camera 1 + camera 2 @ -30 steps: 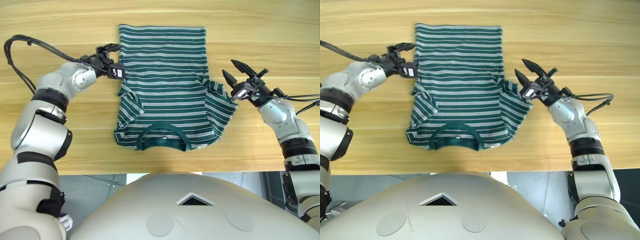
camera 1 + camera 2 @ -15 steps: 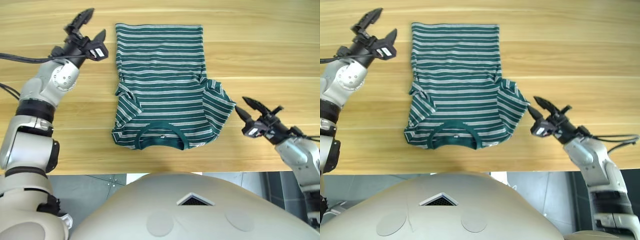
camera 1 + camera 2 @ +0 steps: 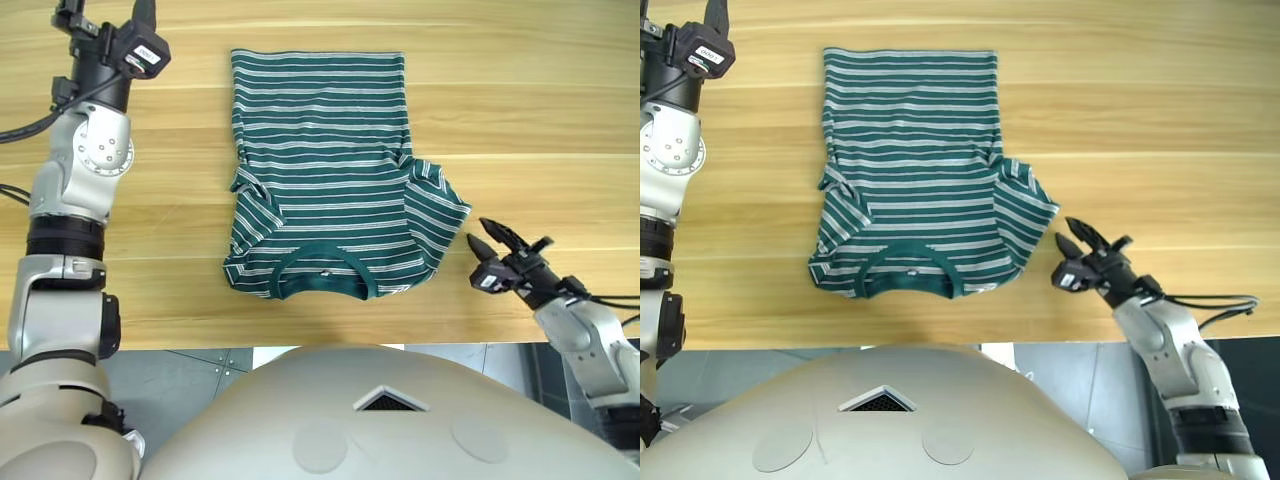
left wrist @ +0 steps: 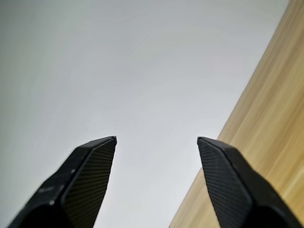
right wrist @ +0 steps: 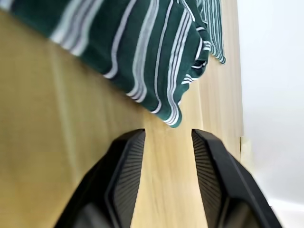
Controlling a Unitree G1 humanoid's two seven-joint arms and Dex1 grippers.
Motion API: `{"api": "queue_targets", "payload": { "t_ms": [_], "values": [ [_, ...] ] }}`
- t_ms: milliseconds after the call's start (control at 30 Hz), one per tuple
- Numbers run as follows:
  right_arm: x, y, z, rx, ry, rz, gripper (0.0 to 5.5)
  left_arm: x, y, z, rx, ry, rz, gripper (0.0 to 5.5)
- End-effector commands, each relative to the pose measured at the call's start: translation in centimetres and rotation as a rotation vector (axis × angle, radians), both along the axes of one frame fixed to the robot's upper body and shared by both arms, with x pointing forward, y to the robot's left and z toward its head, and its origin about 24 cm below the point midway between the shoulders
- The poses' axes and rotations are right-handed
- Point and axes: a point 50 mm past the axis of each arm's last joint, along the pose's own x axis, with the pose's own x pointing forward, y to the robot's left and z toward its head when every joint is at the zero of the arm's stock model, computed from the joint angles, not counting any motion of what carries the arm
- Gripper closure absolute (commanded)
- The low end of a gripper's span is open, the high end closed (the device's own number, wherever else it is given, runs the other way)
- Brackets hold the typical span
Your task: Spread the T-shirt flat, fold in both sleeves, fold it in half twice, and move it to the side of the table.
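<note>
A green T-shirt [image 3: 325, 160] with white stripes lies on the wooden table [image 3: 550, 100], its collar toward the near edge and its hem at the far side. Only the left sleeve is tucked in, and the shoulder part bulges wider than the body. My left gripper [image 3: 105, 12] is raised over the table's far left, well clear of the shirt, and its fingers [image 4: 90, 161] stand wide apart with nothing between them. My right gripper [image 3: 478, 233] is low over the table just right of the shirt's near right corner [image 5: 166, 111], open and not touching the cloth.
Bare wood surrounds the shirt on both sides and beyond the hem. The table's near edge [image 3: 480, 345] runs just behind the right gripper. Black cables trail from both forearms.
Both grippers have left the shirt's sides. The left arm swung up to the far left corner. The right arm dropped back toward the near edge, then crept slightly toward the shirt's corner.
</note>
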Motion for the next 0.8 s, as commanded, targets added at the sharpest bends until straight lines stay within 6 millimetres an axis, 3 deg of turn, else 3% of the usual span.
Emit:
{"api": "queue_targets", "payload": {
  "t_ms": [33, 633, 800],
  "values": [
    [0.1, -0.6, -1.5, -0.028, 0.076, -0.005, 3.68, -0.5, 0.2, -0.7, -0.015, 0.011, 0.017, 2.34],
    [1.0, 0.4, -2.7, 0.007, 0.084, 0.054, 3.68, -0.1, -1.3, -2.0, -0.022, 0.057, -0.023, 2.34],
    [1.1, 0.2, -3.1, 0.001, 0.098, 0.052, 4.54, -0.2, -2.0, -2.4, -0.028, 0.069, -0.043, 2.30]
  ]
}}
